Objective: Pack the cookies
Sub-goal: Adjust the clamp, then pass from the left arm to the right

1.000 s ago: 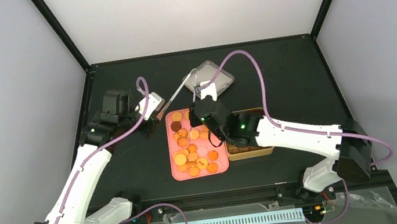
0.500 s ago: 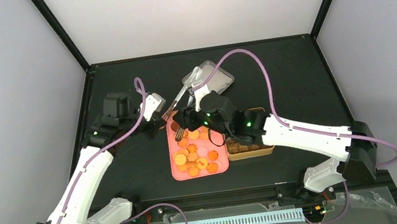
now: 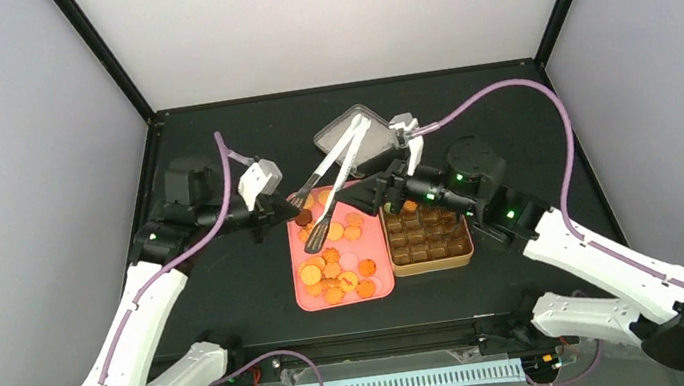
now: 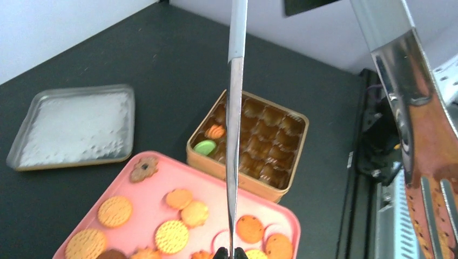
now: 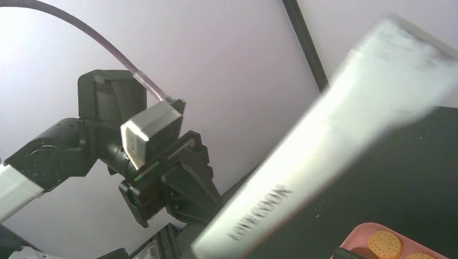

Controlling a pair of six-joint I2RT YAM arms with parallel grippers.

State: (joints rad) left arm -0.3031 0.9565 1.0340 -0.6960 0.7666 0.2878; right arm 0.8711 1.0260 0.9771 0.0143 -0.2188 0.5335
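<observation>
Cookies (image 3: 332, 255), mostly orange-golden, lie spread on a pink tray (image 3: 304, 299); the left wrist view shows them too (image 4: 172, 236). My left gripper (image 3: 290, 210) is shut on one arm of the metal tongs (image 3: 335, 169), its fingertips (image 4: 232, 252) pinching that arm (image 4: 233, 135) edge-on. The other tong arm (image 4: 416, 124) looms at the right. My right gripper (image 3: 370, 187) stands open just right of the tongs with nothing in it. In its wrist view a blurred tong arm (image 5: 324, 140) crosses the frame. A green cookie (image 4: 205, 147) and an orange one (image 4: 216, 131) sit in the tin (image 4: 294, 167).
The golden tin (image 3: 431, 261), lined with brown paper cups, stands against the tray's right side. Its silver lid (image 3: 381, 142) lies behind, partly under the tongs. A dark brown cookie (image 3: 303, 217) sits at the tray's far left.
My right gripper opened, let go of the tongs and drew back right, over the tin. The tongs now spread wide in my left gripper, which stayed shut.
</observation>
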